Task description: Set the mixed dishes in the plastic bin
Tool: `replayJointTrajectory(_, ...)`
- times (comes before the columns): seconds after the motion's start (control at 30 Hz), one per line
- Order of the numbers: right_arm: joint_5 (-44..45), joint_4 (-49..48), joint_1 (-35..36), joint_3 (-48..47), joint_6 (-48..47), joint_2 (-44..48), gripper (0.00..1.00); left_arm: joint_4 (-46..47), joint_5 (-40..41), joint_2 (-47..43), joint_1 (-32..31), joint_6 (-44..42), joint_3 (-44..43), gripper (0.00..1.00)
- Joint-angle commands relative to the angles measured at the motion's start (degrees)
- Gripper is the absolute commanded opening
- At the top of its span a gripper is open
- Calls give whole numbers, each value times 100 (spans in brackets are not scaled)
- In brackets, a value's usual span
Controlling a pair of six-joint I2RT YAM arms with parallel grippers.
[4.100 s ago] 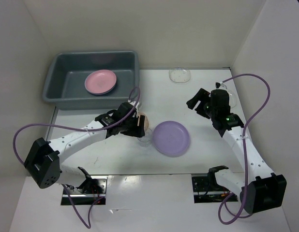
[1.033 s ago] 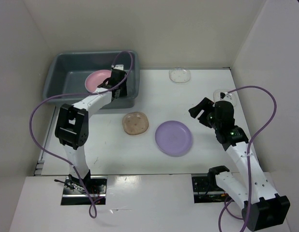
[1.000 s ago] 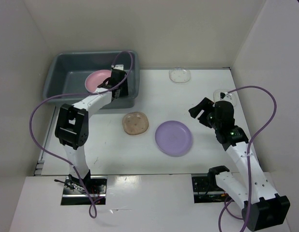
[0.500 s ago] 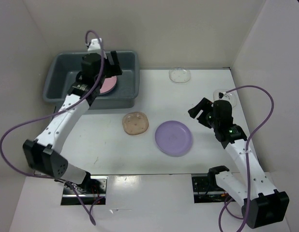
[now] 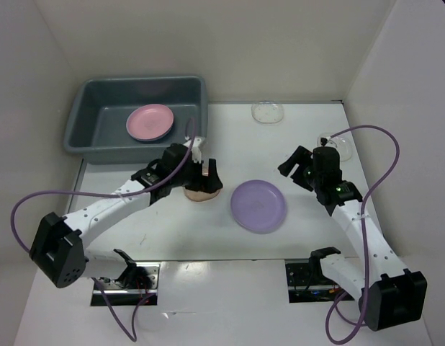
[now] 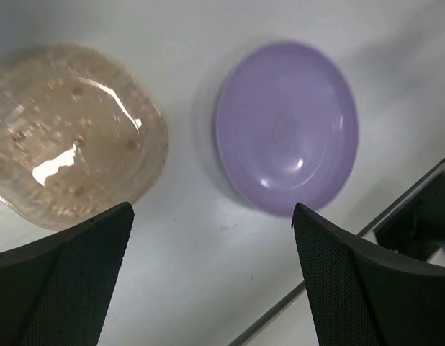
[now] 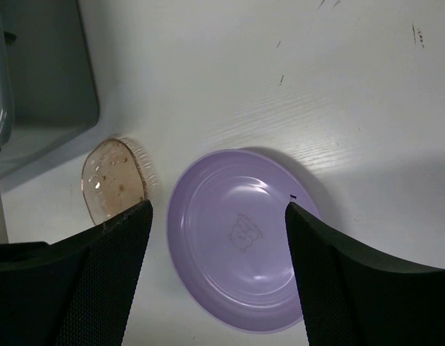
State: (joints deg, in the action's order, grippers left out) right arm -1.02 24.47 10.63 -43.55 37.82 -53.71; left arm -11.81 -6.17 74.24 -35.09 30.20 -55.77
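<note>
Left jaws are hanging spread wide right over the tan speckled dish [image 6: 71, 137], not gripping anything. In the left wrist view the dish is lying over by the left finger and the lavender plate [image 6: 286, 137] toward the right one, with only white surface [image 6: 194, 238] showing between the fingertips. From above, that dish is sitting on the surface just beside the lavender plate, near the front wall of the gray bin [image 5: 136, 153] but outside it. Right jaws are hovering spread apart too, up off the surface to the right of the plate, holding nothing. The pink plate [image 5: 150, 122] is lying inside the bin. A clear shallow bowl [image 5: 267, 112] is sitting by the back edge, well apart from the rest
</note>
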Motion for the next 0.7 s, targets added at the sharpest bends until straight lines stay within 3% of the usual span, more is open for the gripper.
replayJointTrajectory(0.0,5,-232,53,-268,-91,-87,80,363,-376,178,-191,224,224,97)
replayJointTrajectory(0.13,5,-294,53,-268,-91,-209,80,881,-148,916,-515,224,216,96)
replayJointTrajectory(0.37,-48,-241,53,-268,-38,-210,80,1199,-33,2487,-798,-101,-785,96)
replayJointTrajectory(0.67,128,-13,53,-268,15,80,80,1199,187,3237,-798,-356,-1085,88)
